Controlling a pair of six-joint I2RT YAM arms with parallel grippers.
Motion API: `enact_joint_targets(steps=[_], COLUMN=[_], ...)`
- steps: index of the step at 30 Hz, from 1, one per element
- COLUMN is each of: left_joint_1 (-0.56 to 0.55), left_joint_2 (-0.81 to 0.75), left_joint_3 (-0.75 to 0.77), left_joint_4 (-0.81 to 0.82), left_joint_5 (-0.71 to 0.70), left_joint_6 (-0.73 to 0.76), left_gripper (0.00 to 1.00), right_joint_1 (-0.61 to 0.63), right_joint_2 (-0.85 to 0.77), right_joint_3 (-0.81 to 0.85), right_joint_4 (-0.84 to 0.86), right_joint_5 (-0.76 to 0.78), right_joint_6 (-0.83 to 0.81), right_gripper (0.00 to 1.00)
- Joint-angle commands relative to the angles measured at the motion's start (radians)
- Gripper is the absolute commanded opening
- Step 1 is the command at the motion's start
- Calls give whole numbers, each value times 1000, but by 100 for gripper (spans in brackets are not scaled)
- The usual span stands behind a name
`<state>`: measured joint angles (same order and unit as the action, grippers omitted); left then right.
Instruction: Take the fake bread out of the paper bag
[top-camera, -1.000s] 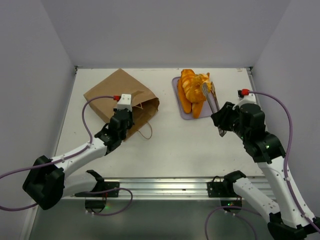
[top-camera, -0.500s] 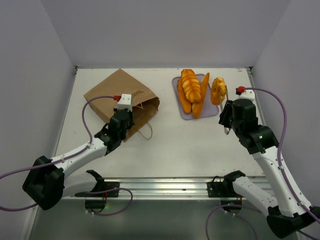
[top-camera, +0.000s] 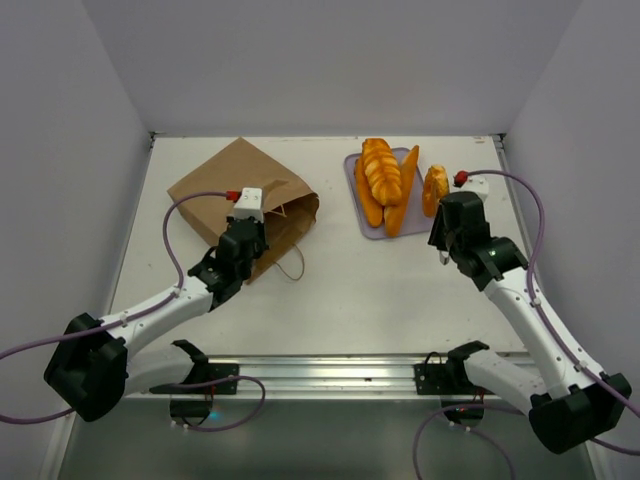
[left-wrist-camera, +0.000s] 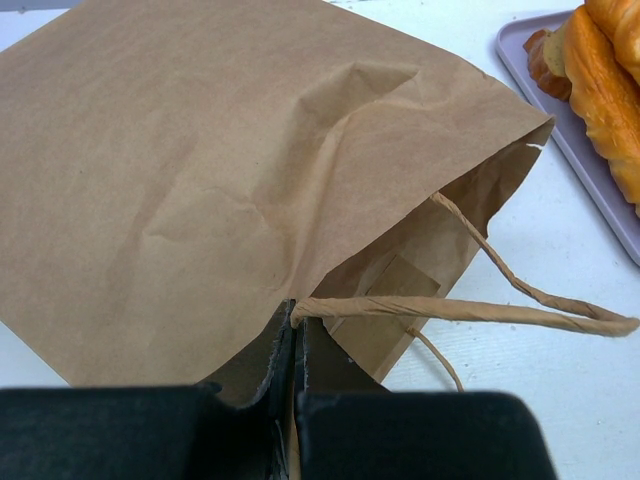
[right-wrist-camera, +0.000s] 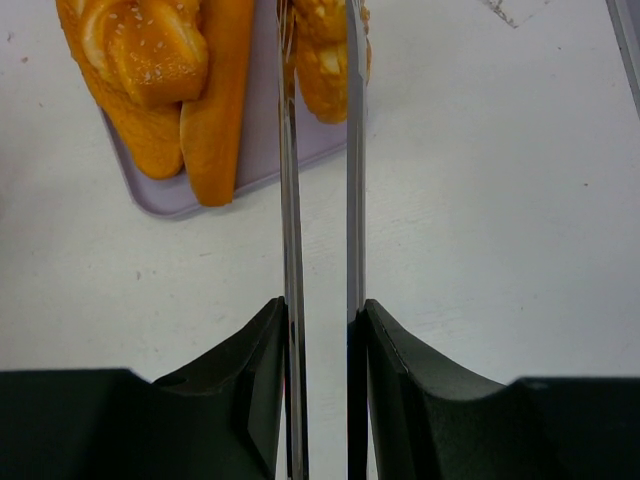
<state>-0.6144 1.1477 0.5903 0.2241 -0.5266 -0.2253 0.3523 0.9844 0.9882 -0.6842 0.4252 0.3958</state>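
Observation:
The brown paper bag (top-camera: 235, 185) lies flat at the back left, its mouth facing right. My left gripper (top-camera: 256, 240) is shut on the bag's (left-wrist-camera: 200, 180) upper mouth edge, where a string handle (left-wrist-camera: 470, 310) starts. My right gripper (top-camera: 441, 226) is shut on thin metal tongs (right-wrist-camera: 292, 200). The tongs pinch one small piece of fake bread (top-camera: 435, 188) at the right edge of the lavender tray (top-camera: 352, 165). Several other orange-golden bread pieces (top-camera: 382, 180) lie piled on that tray (right-wrist-camera: 262, 120). The bag's inside is dark, so its contents are hidden.
The left wrist view shows the tray (left-wrist-camera: 590, 170) and the bread (left-wrist-camera: 605, 90) to the right of the bag mouth. Grey walls stand close on the left, the back and the right. A metal rail (top-camera: 330, 370) runs along the near edge.
The right arm has drawn the tongs off the bread pile with one small piece gripped. It has carried that piece to the tray's right edge. The left arm has not moved.

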Motion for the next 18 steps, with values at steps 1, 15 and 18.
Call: enact_joint_targets(steps=[1,15,18], left_joint_1=[8,8,8], left_joint_2=[-13,-16,-16], left_joint_3=[-15,-17,-17], left_joint_4=[57,57,57], left_joint_5=[2,5,4], left_joint_6=[-16,-14,-14], left_gripper=[0,0,0], right_joint_1=[-1,85,105], right_joint_2=[29,158,168], right_joint_3=[-14,-16,-11], right_joint_4=[129,183,190], right_joint_5=[40,141,148], right_joint_6=[1,-6,-2], right_gripper=[0,3,5])
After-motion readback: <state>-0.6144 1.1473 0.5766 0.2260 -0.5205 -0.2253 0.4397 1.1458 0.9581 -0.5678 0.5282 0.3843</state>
